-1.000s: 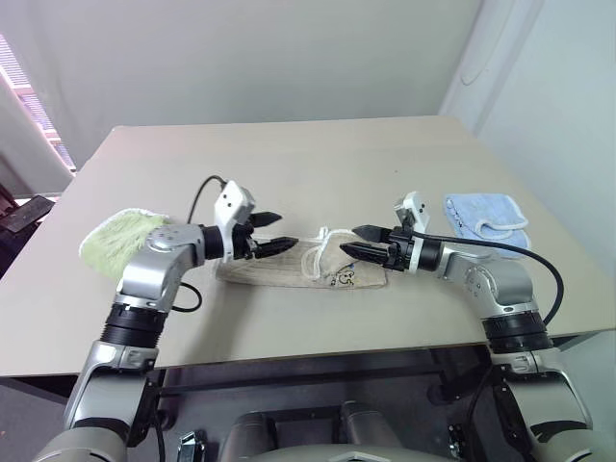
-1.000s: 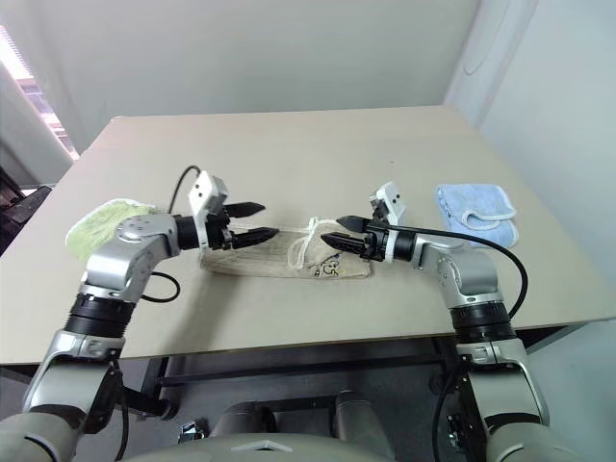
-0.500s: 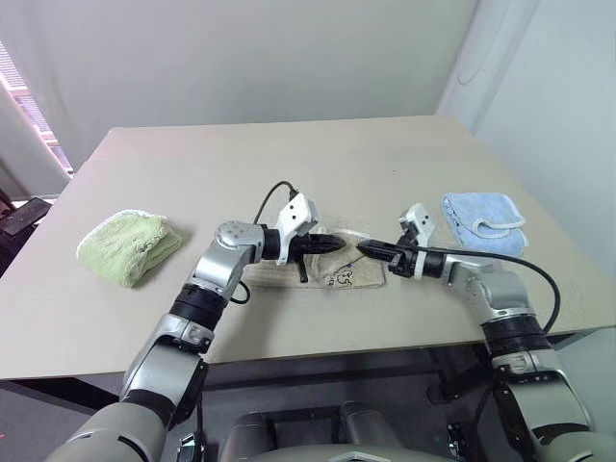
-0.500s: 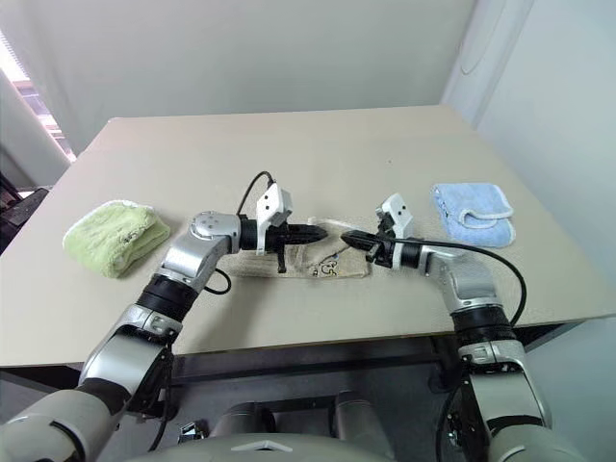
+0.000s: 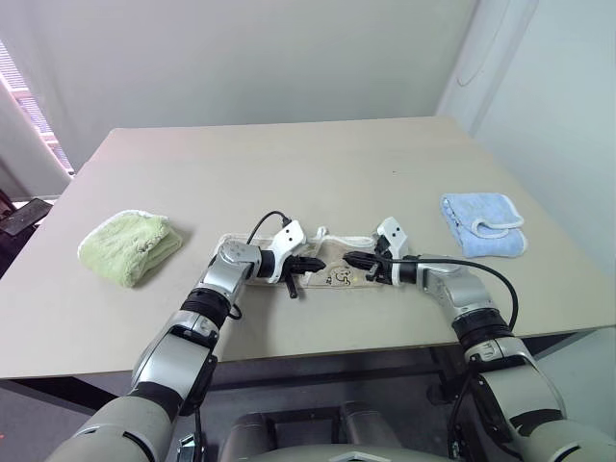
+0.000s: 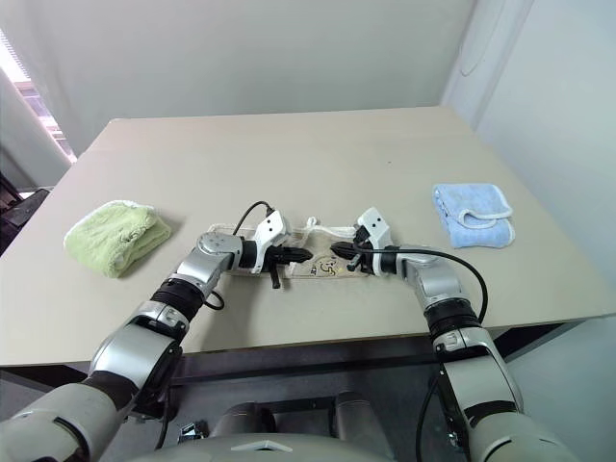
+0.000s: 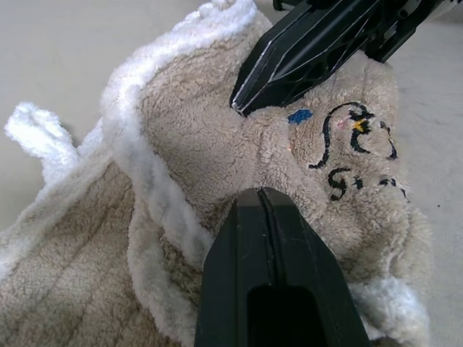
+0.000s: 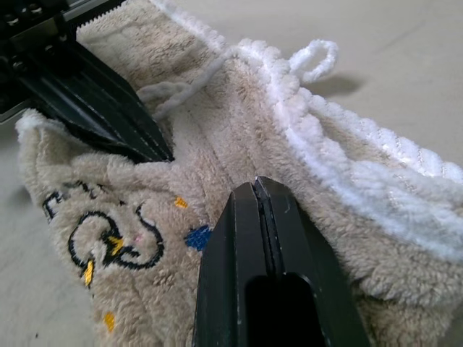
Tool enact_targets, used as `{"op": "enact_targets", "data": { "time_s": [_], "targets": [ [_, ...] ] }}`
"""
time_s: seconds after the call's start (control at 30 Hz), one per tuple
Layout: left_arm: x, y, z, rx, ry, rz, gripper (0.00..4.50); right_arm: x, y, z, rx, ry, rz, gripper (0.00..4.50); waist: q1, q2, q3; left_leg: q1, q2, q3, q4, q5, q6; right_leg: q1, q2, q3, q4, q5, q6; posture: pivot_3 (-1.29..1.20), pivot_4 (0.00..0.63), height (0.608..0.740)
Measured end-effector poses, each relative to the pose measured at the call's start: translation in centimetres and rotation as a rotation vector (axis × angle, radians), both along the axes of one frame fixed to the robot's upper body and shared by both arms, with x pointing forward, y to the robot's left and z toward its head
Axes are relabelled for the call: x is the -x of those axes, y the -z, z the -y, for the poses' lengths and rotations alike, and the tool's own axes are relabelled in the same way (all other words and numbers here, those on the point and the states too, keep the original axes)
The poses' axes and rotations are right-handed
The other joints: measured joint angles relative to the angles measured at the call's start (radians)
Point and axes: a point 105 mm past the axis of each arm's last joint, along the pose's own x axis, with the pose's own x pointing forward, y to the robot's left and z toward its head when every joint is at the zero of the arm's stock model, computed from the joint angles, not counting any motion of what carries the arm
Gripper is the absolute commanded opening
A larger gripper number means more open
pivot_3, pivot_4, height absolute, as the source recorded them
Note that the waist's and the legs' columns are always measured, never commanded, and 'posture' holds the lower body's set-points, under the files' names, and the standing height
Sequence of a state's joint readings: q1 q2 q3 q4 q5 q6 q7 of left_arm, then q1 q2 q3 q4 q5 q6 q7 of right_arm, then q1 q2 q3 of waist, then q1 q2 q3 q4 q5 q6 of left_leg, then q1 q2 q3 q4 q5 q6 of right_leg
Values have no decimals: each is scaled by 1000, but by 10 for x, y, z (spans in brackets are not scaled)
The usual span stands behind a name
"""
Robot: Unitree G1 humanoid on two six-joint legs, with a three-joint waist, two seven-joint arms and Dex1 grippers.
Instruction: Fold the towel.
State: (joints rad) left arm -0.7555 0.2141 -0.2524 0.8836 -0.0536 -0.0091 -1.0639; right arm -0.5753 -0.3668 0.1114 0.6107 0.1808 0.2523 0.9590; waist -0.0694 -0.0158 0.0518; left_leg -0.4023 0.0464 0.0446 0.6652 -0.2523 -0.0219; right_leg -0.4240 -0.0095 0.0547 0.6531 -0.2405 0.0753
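The towel [image 5: 332, 276] is a beige terry strip with white corded edging, lying folded on the table's near middle. Its small white loop [image 8: 319, 56] and dark printed mark [image 7: 352, 148] face up. My left gripper [image 5: 320, 262] is shut, its tip pressed on the towel's middle. My right gripper [image 5: 349, 257] is shut too, resting on the towel beside the mark and pointing at the left one. The two tips nearly meet over the cloth. In the wrist views no cloth shows between either pair of fingers [image 7: 264, 238].
A fluffy light-green folded towel [image 5: 128, 246] lies at the left of the table. A light-blue folded towel with white trim [image 5: 484, 223] lies at the right. The table's front edge [image 5: 318, 351] runs just below the arms.
Both grippers went from open to shut and came down onto the towel. The left arm swung right toward the towel's middle, and the right gripper moved in to meet it.
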Motion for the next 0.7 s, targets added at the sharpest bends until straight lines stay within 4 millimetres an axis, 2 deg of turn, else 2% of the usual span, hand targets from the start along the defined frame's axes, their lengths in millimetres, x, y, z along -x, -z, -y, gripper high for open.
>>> {"op": "enact_targets", "data": {
  "time_s": [0.23,0.37,0.57,0.63,0.7],
  "targets": [
    [-1,-1,1,16,-7,-3,39,-1,-8,0,-89,20,-15,0,0,0,0,0,0,0,0,0,0,0,0,0,0,0,0,0,0,729],
    [-1,-9,-3,62,-7,-33,39,1,-24,-2,-171,1,-16,0,-1,0,0,-1,0,0,0,0,0,-1,0,0,0,0,0,0,0,729],
    [-9,-57,-24,203,-57,-55,39,10,-31,-4,-200,-36,-27,0,-2,0,0,-2,0,-1,0,0,0,-1,0,0,1,0,0,0,0,729],
    [-9,-81,-40,245,-79,-44,380,13,-30,-5,-204,-37,-37,0,-4,0,0,-1,0,-1,0,0,0,-1,0,0,1,1,1,0,0,729],
    [-9,-99,-61,266,-133,-25,939,13,-32,-6,-199,-38,-33,0,-6,1,0,-1,0,-1,0,0,0,-1,0,0,2,1,2,0,0,729]
  ]
}}
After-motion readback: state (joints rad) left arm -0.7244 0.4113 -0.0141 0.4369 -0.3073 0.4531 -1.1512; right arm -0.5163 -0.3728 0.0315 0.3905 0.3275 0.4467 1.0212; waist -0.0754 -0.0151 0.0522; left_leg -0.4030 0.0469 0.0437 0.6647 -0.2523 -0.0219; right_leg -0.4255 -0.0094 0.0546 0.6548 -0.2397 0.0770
